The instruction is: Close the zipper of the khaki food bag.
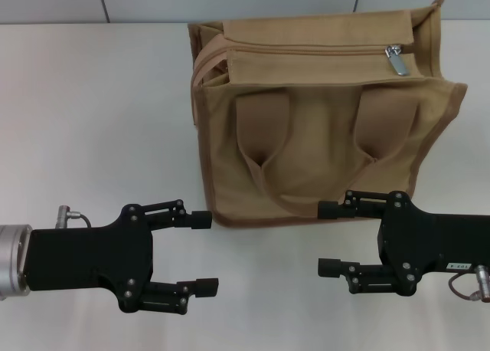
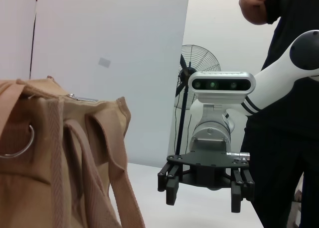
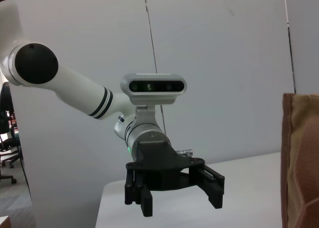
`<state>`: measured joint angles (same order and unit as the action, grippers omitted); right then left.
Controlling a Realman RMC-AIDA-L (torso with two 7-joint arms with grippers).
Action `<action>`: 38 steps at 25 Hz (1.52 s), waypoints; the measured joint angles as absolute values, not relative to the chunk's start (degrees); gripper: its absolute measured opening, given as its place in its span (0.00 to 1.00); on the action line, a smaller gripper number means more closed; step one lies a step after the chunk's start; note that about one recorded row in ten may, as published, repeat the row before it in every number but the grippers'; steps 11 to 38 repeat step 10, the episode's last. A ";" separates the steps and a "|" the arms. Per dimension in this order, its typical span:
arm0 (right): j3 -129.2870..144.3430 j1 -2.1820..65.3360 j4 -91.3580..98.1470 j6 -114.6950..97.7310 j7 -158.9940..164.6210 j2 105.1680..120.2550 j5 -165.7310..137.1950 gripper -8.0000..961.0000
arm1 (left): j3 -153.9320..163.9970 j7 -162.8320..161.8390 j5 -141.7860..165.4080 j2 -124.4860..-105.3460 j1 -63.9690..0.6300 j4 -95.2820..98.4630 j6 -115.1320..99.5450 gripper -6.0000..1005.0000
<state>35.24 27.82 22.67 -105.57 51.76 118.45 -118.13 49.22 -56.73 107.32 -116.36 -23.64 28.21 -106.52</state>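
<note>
The khaki food bag (image 1: 321,129) stands on the white table, its two wide handles hanging down the near face. The zipper (image 1: 306,54) runs along the top flap, with its silver pull tab (image 1: 396,60) near the right end. At the left end the top gapes a little. My left gripper (image 1: 205,254) is open and empty, low at the bag's near-left corner. My right gripper (image 1: 328,238) is open and empty just in front of the bag's near-right bottom edge. The left wrist view shows the bag (image 2: 50,163) close by and the right gripper (image 2: 204,190) beyond it.
The white table (image 1: 92,121) extends left of the bag to a grey wall behind. The right wrist view shows the left gripper (image 3: 174,198) and the bag's trimmed edge (image 3: 301,163). A person (image 2: 284,113) and a fan (image 2: 199,63) stand beyond the table.
</note>
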 joint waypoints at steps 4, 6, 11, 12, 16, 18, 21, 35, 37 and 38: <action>35.24 27.78 22.67 -105.59 51.76 118.52 -118.12 0.74 | 49.22 -56.73 107.31 -116.37 -23.64 28.21 -106.52 0.83; 35.24 27.77 22.67 -105.56 51.76 118.64 -118.13 0.74 | 49.22 -56.71 107.31 -116.37 -23.64 28.21 -106.52 0.83; 35.24 27.77 22.67 -105.55 51.76 118.65 -118.12 0.74 | 49.22 -56.70 107.31 -116.37 -23.65 28.21 -106.52 0.83; 35.24 27.77 22.67 -105.55 51.76 118.65 -118.12 0.74 | 49.22 -56.70 107.31 -116.37 -23.65 28.21 -106.52 0.83; 35.24 27.77 22.67 -105.55 51.76 118.65 -118.12 0.74 | 49.22 -56.70 107.31 -116.37 -23.65 28.21 -106.52 0.83; 35.24 27.77 22.67 -105.55 51.76 118.65 -118.12 0.74 | 49.22 -56.70 107.31 -116.37 -23.65 28.21 -106.52 0.83; 35.24 27.77 22.67 -105.55 51.76 118.65 -118.12 0.74 | 49.22 -56.70 107.31 -116.37 -23.65 28.21 -106.52 0.83; 35.24 27.77 22.67 -105.55 51.76 118.65 -118.12 0.74 | 49.22 -56.70 107.31 -116.37 -23.65 28.21 -106.52 0.83; 35.24 27.77 22.67 -105.55 51.76 118.65 -118.12 0.74 | 49.22 -56.70 107.31 -116.37 -23.65 28.21 -106.52 0.83; 35.24 27.77 22.67 -105.55 51.76 118.65 -118.12 0.74 | 49.22 -56.70 107.31 -116.37 -23.65 28.21 -106.52 0.83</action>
